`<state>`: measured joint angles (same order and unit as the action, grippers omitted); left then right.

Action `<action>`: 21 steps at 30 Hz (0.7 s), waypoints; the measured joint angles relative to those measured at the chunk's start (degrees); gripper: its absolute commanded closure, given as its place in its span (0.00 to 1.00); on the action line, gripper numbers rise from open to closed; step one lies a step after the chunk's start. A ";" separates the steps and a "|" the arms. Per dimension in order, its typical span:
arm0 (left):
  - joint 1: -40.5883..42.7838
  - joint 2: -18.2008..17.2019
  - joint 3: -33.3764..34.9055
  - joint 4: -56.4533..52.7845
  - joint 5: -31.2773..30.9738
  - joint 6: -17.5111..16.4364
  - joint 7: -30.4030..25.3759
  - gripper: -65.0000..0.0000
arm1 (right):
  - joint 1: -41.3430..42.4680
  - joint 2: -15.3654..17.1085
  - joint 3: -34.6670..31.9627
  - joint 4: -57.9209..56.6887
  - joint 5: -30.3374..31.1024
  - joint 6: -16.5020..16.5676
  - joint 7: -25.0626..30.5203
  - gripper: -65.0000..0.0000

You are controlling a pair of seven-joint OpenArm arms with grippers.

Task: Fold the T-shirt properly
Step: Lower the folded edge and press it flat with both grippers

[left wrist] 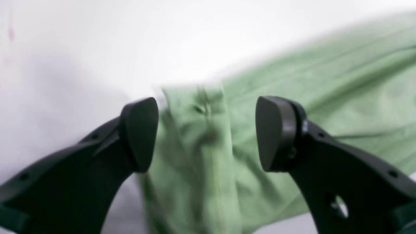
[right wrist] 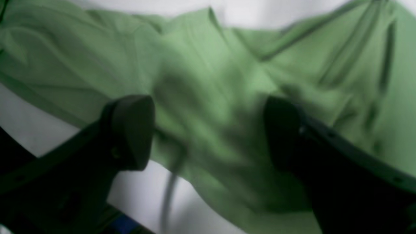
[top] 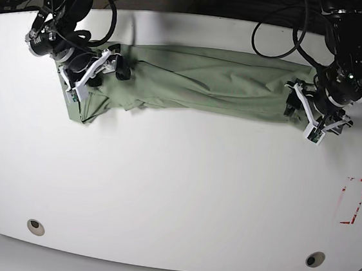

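Black fingers [left wrist: 139, 133] of the left gripper [left wrist: 206, 133] stand wide apart over one end of the T-shirt [top: 200, 79], holding nothing. It lies as a long band across the far part of the white table [top: 175, 193]. At its other end, the right gripper [right wrist: 208, 133] is wide too.

T-shirt [left wrist: 195, 156] blurred in both wrist views; collar, placket, label not discernible; sleeves indistinct in base view.
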<state>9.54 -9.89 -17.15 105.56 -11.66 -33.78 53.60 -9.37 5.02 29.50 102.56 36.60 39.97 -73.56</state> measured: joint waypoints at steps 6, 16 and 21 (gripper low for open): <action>-0.04 1.38 2.14 -7.52 0.46 -0.48 -0.39 0.34 | 0.37 1.86 -4.37 -11.10 1.14 0.55 11.06 0.22; 0.20 -5.33 0.85 -9.46 0.48 -0.28 -0.48 0.34 | 2.64 4.33 -4.74 -18.56 -5.31 2.03 22.75 0.22; -0.52 -8.79 -1.53 -11.87 -0.22 -0.55 -1.11 0.34 | 2.67 5.99 -4.79 -20.13 -3.91 2.54 23.69 0.22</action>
<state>9.02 -18.68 -18.68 93.69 -11.88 -34.33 52.49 -6.70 11.00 24.71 82.43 32.69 42.50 -49.87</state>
